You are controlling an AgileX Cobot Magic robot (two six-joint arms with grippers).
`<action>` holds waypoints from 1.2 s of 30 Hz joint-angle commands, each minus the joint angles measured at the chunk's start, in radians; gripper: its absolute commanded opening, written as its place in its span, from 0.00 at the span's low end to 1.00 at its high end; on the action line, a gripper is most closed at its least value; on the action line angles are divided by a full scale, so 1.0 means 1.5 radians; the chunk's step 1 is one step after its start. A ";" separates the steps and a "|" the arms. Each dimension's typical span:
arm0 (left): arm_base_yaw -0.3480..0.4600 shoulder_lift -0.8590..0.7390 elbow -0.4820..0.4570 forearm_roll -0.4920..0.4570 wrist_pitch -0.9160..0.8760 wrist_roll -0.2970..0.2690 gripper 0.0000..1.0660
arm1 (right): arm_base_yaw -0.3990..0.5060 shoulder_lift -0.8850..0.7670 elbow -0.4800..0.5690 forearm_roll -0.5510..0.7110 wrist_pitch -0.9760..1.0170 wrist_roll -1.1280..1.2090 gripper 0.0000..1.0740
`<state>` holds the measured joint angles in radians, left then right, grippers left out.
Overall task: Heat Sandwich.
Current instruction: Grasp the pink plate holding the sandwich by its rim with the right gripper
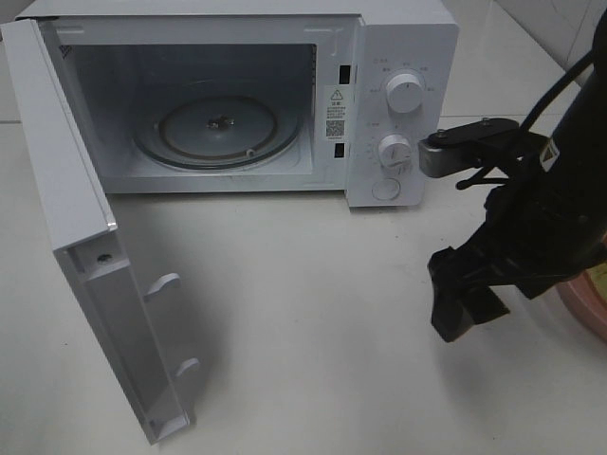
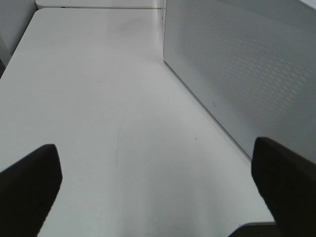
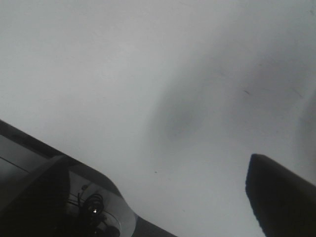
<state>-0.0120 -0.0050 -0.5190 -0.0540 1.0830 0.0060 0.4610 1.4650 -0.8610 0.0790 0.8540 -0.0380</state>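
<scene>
Sandwich position: can you confirm it?
– Not in view. Only a sliver of pink plate (image 1: 590, 305) shows at the right edge of the table (image 1: 313, 313), behind the right arm. I judge the sandwich sits on it, hidden.
Why does the microwave (image 1: 403, 47) stand like that?
– Door (image 1: 66, 190) swung fully out to the left, glass turntable (image 1: 218, 128) bare: the cavity is ready for loading from the front.
Claw states?
– Right gripper (image 1: 469, 320) hangs low over the table, forward of the control knobs (image 1: 395, 152) and near the plate. Its wrist view shows one finger (image 3: 279, 197) far to the side with bare table beside it: jaws apart, holding nothing. Probably placed there to reach the plate rim.
– Left gripper (image 2: 155, 145) is spread wide over bare table beside a perforated white panel (image 2: 247, 64), out of the loading path.
Step status?
– Loading not yet begun
</scene>
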 commanded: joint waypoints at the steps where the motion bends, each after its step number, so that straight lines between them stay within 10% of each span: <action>1: 0.001 -0.011 0.002 -0.002 -0.009 0.001 0.94 | -0.032 -0.003 -0.003 -0.031 0.021 0.025 0.84; 36: 0.001 -0.011 0.002 -0.002 -0.009 0.001 0.94 | -0.203 0.120 -0.003 -0.195 -0.073 0.106 0.79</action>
<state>-0.0120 -0.0050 -0.5190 -0.0540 1.0830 0.0060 0.1640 1.6400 -0.8630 -0.2070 0.7500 0.1120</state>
